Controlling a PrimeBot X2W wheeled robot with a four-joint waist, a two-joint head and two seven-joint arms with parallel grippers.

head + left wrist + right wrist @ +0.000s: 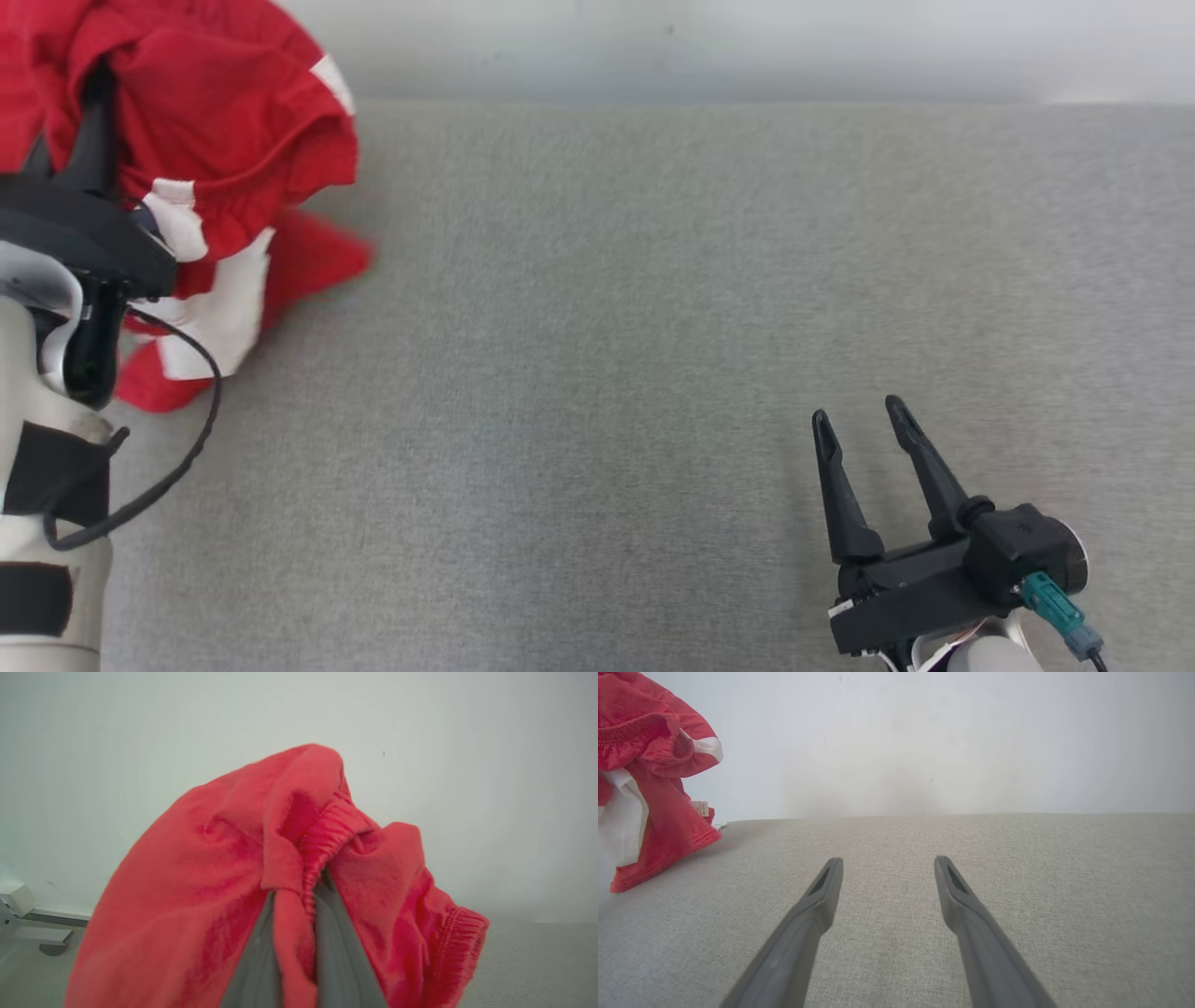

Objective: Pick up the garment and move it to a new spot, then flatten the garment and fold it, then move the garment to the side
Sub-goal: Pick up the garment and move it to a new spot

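Your left gripper (299, 896) is clamped narrow on the garment (224, 121), with a fold of red cloth pinched between its fingers (345, 961) just under the gathered elastic band (327, 835). The garment sits at the far left of the grey padded surface (597, 373), bunched and raised; in the right wrist view its lowest flap seems to touch the surface. Your right gripper (859, 413) stands wide apart and empty, low at the near right, well clear of the cloth. Assessment: the item is light, soft and limp. It will sag and twist from a single hold and offers no stiffness for flattening. The elastic band is the firmest place to take it, and a second hold along that band or at a hem corner would likely spread it. Not verifiable: the left fingertips, buried in cloth; the garment's full shape, cut off at the frame edge; its right edge, blurred in the head view
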